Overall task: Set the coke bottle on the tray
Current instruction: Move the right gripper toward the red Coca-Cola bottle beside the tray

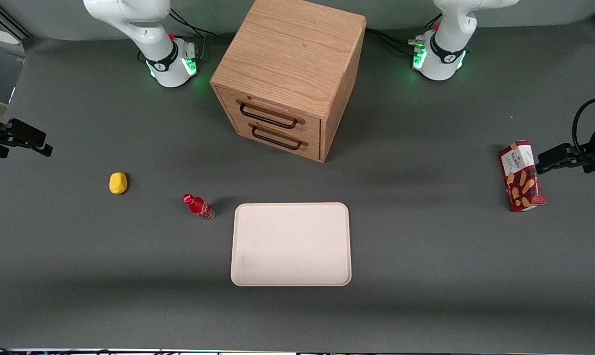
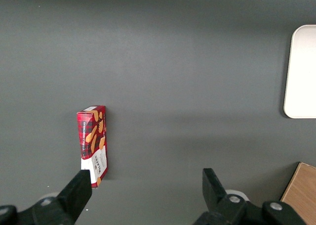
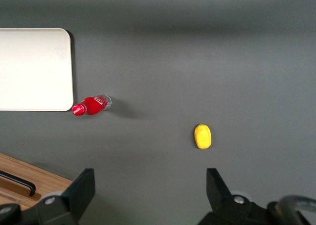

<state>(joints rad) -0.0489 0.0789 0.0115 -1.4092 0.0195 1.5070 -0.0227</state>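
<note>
The coke bottle (image 1: 198,206) is standing on the table in the left centre of the front frame, just beside the tray (image 1: 291,244), whose surface is being kept bare for receiving it. The gripper (image 3: 148,195) is being held released, high above, well apart from both, for an unobstructed descent.

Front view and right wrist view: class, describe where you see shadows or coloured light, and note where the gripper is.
Front view: the cabinet casts a soft shadow on the table; green lights glow at both arm bases.
Right wrist view: the coke bottle throws a short shadow beside the tray; the gripper hangs open above bare table, near the yellow object.
</note>
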